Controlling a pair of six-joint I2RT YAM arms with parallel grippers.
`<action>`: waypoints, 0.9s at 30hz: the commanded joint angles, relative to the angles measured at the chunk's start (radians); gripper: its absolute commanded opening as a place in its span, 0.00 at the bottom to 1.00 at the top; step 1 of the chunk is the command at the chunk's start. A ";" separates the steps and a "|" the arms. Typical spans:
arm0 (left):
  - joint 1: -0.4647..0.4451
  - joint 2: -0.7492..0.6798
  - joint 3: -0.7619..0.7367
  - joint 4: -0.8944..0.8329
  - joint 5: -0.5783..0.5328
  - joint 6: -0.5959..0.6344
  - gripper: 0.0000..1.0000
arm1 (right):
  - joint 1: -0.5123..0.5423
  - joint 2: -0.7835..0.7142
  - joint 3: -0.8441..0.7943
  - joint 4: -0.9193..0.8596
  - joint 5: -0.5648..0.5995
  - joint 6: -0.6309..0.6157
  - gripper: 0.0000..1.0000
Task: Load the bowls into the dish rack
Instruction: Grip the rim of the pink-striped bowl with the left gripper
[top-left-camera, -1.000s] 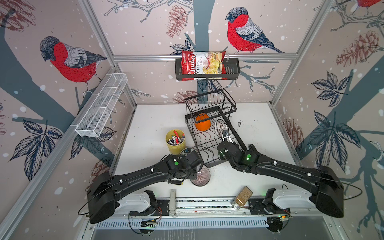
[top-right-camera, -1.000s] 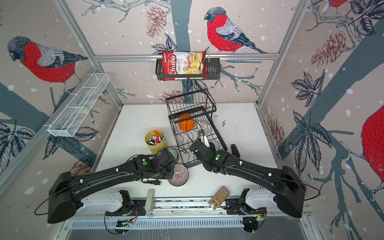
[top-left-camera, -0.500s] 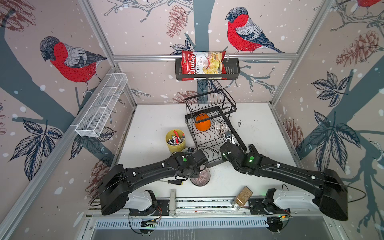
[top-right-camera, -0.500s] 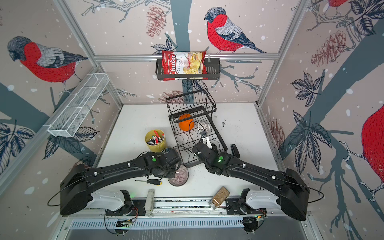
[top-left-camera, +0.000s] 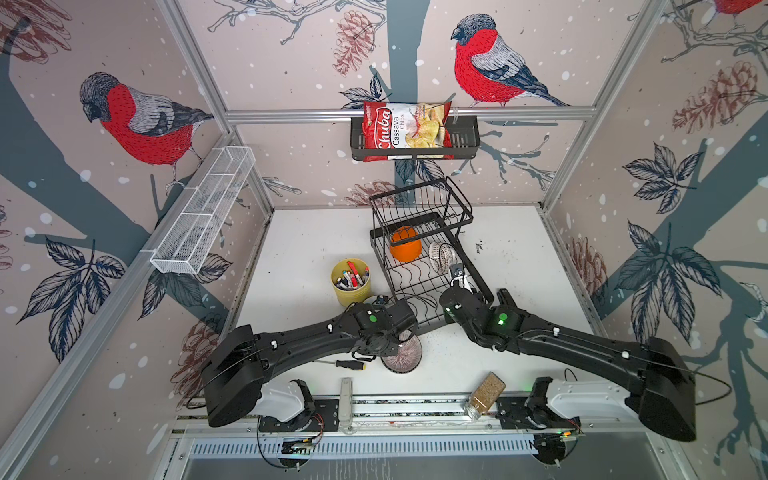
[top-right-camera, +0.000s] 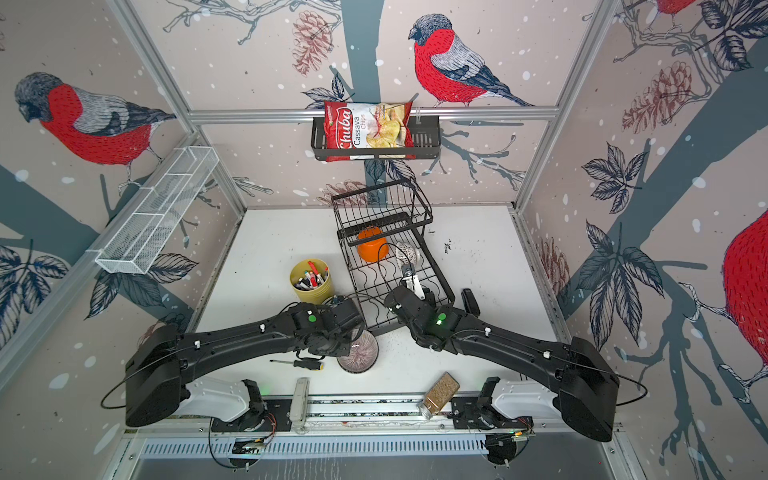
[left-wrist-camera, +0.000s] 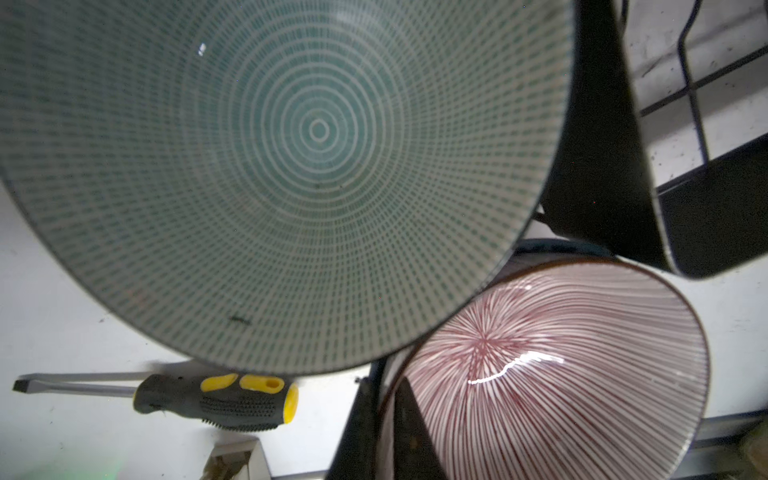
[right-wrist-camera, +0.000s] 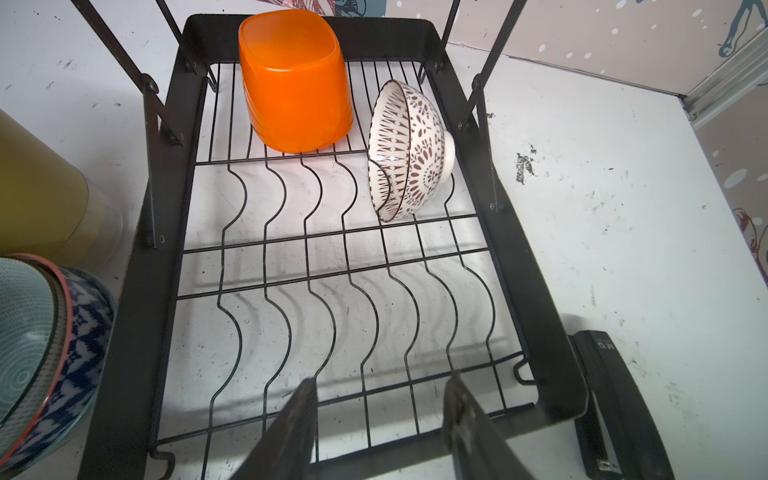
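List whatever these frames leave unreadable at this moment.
- Left claw: buried under its own arm in both top views; in the left wrist view its tips straddle the pink-striped bowl's rim, but whether the grip is firm is unclear.
- Blue-patterned bowl: cut off by the right wrist view's edge.
- Pink-striped bowl: half under that arm in both top views.

Only legible txt is on the chips bag (top-left-camera: 405, 129) in the wall basket (top-left-camera: 467, 139): big white script "Chuba" on the red part, w/ "Cassava" and smaller "Chips" beside it on the pale part, all running sideways up the bag (top-right-camera: 368, 131); same in both top views. Right wrist view: black stapler (right-wrist-camera: 615, 399) on the desk (right-wrist-camera: 623, 187) has tiny pale lettering at one end, too small to read.
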 joint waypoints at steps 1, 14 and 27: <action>0.001 -0.007 -0.005 0.008 -0.021 -0.006 0.08 | 0.000 -0.003 -0.001 0.013 0.022 0.013 0.51; 0.001 -0.072 -0.026 0.073 -0.019 0.003 0.00 | -0.001 -0.027 -0.010 0.023 -0.004 0.017 0.51; 0.001 -0.170 -0.032 0.132 -0.017 0.078 0.00 | -0.009 -0.043 0.014 0.027 -0.124 -0.019 0.51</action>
